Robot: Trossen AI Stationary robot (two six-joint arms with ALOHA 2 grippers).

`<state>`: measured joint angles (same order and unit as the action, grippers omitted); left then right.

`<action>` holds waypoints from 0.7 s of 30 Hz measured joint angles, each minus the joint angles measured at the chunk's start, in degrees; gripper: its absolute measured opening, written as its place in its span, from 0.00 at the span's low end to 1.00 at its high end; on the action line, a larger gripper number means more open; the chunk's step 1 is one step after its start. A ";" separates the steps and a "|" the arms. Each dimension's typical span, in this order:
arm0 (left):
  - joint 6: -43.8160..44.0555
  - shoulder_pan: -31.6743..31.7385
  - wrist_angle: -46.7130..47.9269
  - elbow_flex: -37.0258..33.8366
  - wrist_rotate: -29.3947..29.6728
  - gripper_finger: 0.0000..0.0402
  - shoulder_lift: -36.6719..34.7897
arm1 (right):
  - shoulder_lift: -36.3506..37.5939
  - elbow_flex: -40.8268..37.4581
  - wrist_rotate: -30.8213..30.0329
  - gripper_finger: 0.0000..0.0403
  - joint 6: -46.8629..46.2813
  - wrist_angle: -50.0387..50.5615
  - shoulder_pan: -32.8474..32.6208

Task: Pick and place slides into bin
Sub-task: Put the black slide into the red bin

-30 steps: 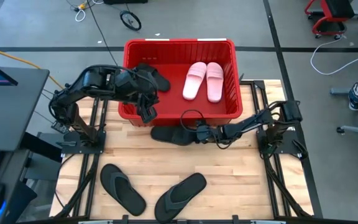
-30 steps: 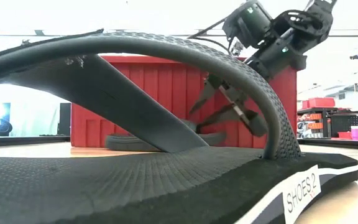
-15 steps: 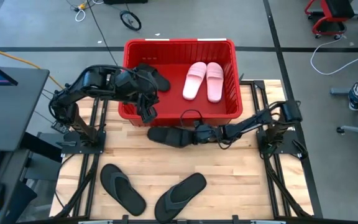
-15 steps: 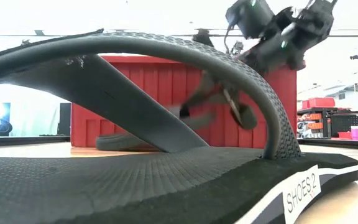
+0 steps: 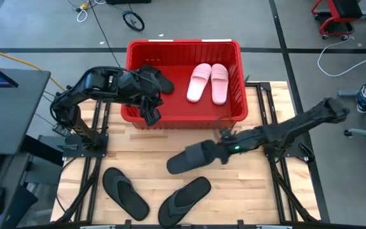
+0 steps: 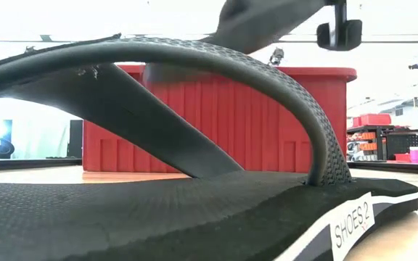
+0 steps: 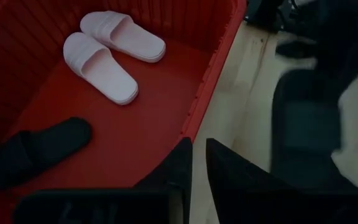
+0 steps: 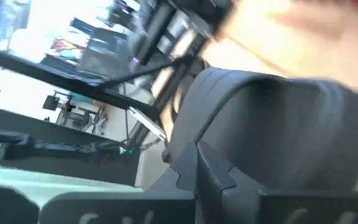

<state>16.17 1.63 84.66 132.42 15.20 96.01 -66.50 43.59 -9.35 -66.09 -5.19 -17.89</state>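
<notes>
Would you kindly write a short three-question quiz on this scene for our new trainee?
1. True or false: the right gripper holds a black slide lifted above the table.
2. How many sandals lie inside the red bin?
3. Which shoes lie on the table? A) pink slides B) flip-flops

Key: 1 true. 2 three: two pink, one black slide in the bin. 3 B. The left gripper waits at the bin's front wall.

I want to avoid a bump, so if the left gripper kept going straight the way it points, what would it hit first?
Probably the bin's near rim. The left gripper hangs right at that wall, pointing downward; its wrist view shows the rim just past the fingers, table beyond. Depth is hard to judge.
</notes>
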 joint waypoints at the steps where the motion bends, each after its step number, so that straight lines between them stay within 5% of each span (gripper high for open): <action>1: -0.98 0.00 0.00 0.00 0.00 0.13 0.00 | 2.46 0.04 -0.73 0.00 1.79 1.59 0.02; 9: -6.97 0.18 -1.98 -0.02 0.00 0.14 0.02 | 14.90 8.81 -4.78 0.00 14.89 17.90 5.40; 15: -9.81 0.83 -10.67 -0.02 0.02 0.19 0.09 | 12.78 24.34 -5.77 0.00 28.03 36.56 12.84; 21: -10.00 0.83 -9.68 -0.02 0.02 0.25 0.09 | 7.78 31.34 7.89 0.01 28.88 56.46 13.55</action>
<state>6.17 2.46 74.98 132.40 15.22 96.09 -58.72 74.93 -1.46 -37.21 51.27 -4.34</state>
